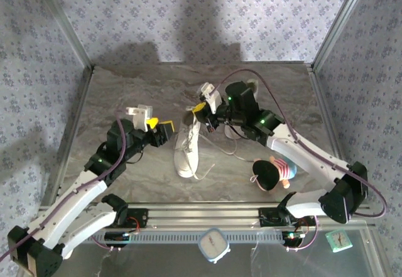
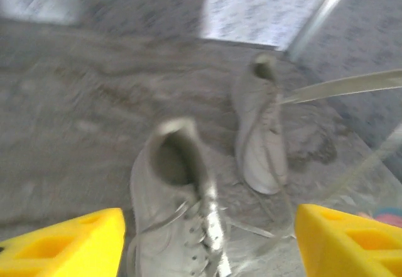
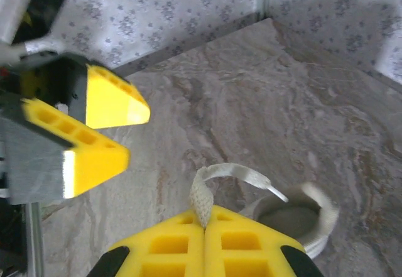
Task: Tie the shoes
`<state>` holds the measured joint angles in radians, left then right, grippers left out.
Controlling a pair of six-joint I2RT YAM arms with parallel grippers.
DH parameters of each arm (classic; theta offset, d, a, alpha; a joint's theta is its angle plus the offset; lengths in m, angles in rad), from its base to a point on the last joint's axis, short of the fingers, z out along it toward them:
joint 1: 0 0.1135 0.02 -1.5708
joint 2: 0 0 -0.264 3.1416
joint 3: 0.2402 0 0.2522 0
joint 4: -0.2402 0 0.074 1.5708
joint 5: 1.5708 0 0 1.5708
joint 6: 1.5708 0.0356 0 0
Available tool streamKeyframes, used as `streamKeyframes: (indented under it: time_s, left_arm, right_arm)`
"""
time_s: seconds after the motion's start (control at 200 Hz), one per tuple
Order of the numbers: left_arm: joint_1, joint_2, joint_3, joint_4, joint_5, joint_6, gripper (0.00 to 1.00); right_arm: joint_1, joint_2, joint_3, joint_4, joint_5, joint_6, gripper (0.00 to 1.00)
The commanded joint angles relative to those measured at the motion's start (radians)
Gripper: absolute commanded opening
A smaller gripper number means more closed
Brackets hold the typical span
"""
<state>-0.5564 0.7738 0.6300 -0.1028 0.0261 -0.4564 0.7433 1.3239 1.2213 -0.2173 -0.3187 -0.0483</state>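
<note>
We see the left pincer (image 1: 160, 126) standing wide, its yellow fingers (image 2: 63, 242) spread far apart, holding nothing and touching nothing. The right pincer (image 1: 201, 109) is pressed shut, with a white lace (image 3: 229, 175) pinched between its tips. The lace curls up from them and arches over toward the heel opening of the shoe just below. The two pincers hang close together without touching (in the right wrist view the left one's fingers show just ahead and to the left).

The nearer shoe (image 1: 187, 148) sits upright on its sole on the counter (image 1: 125, 95), just below and between both pincers. In the left wrist view its long axis runs away from the left pincer, with the dark opening at the far end and the laced front toward the fingers. The second shoe (image 2: 260, 132) lies beyond the first, just beside it and roughly parallel. Its heel opening also points away from the left pincer, and from above the right arm covers much of it.
</note>
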Motion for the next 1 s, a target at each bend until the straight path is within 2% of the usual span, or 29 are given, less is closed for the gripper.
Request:
streamKeyframes:
  time_s: [0.0, 0.155, 0.285, 0.385, 0.505, 0.65, 0.77, 0.994]
  left_arm:
    - [0.052, 0.018, -0.058, -0.047, -0.120, -0.229, 0.73]
    - [0.136, 0.146, -0.127, 0.055, 0.043, -0.313, 0.70]
    - [0.141, 0.287, -0.128, 0.128, 0.140, -0.326, 0.67]
    - [0.142, 0.382, -0.118, 0.135, 0.176, -0.335, 0.62]
    - [0.141, 0.411, -0.131, 0.137, 0.214, -0.389, 0.60]
    - [0.124, 0.333, -0.177, 0.136, 0.179, -0.537, 0.61]
    - [0.053, 0.272, -0.164, 0.079, 0.078, -0.667, 0.61]
    - [-0.051, 0.282, -0.116, -0.043, -0.027, -0.833, 0.57]
  right_arm:
    - [0.010, -0.033, -0.006, -0.047, 0.085, 0.025, 0.00]
    - [0.024, -0.025, 0.017, -0.106, 0.080, 0.009, 0.00]
    - [0.042, -0.016, 0.036, -0.127, 0.078, -0.002, 0.00]
    - [0.055, -0.011, 0.046, -0.136, 0.088, -0.009, 0.00]
    - [0.063, -0.002, 0.058, -0.144, 0.094, -0.012, 0.00]
    - [0.079, 0.010, 0.067, -0.150, 0.104, -0.016, 0.00]
    - [0.090, 0.015, 0.069, -0.157, 0.118, -0.021, 0.00]
    - [0.098, 0.017, 0.068, -0.156, 0.121, -0.021, 0.00]
